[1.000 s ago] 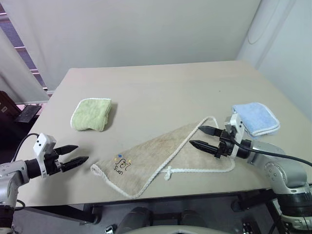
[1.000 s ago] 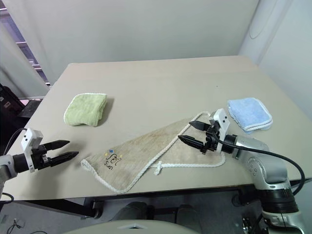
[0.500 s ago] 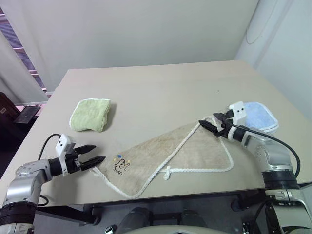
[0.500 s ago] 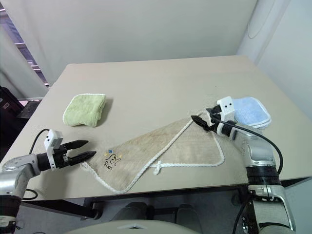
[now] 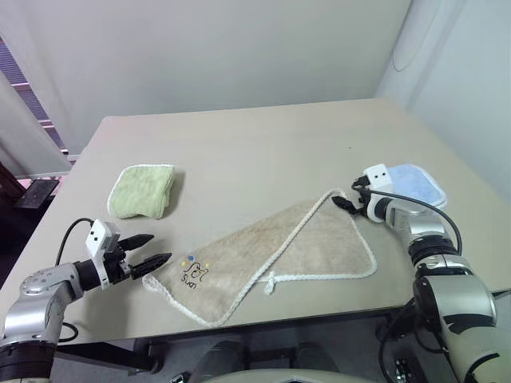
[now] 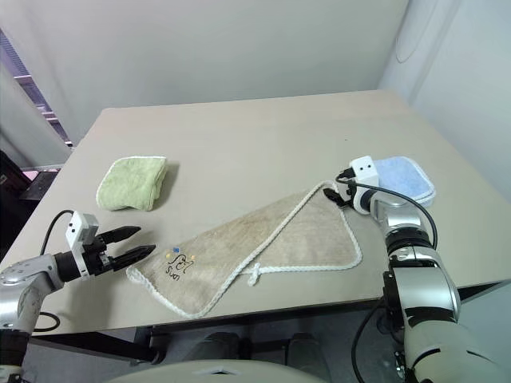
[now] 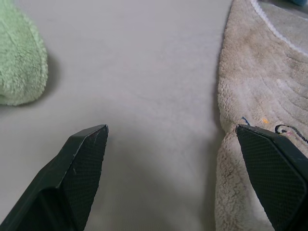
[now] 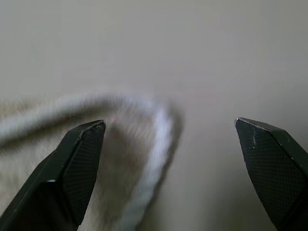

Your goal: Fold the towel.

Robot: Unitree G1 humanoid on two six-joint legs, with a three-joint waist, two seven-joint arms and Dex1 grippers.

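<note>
The beige towel (image 5: pixel 271 254) lies on the table near its front edge, doubled over on a slant, with white corded edging and dark lettering near its left corner. My left gripper (image 5: pixel 156 260) is open, level with the tabletop, just left of that lettered corner (image 7: pixel 260 125); one finger (image 7: pixel 272 163) is above the terry. My right gripper (image 5: pixel 344 202) is open at the towel's far right corner. In the right wrist view the corded corner (image 8: pixel 149 134) lies between the open fingers (image 8: pixel 79 159).
A folded light-green towel (image 5: pixel 144 190) lies at the left of the tan table (image 5: pixel 255 148). A folded light-blue towel (image 5: pixel 416 183) sits just right of my right gripper. The table's front edge runs close below the beige towel.
My right gripper has moved forward and down, from above the towel's right part to its far corner. My left gripper has edged right toward the lettered corner. Both stay open.
</note>
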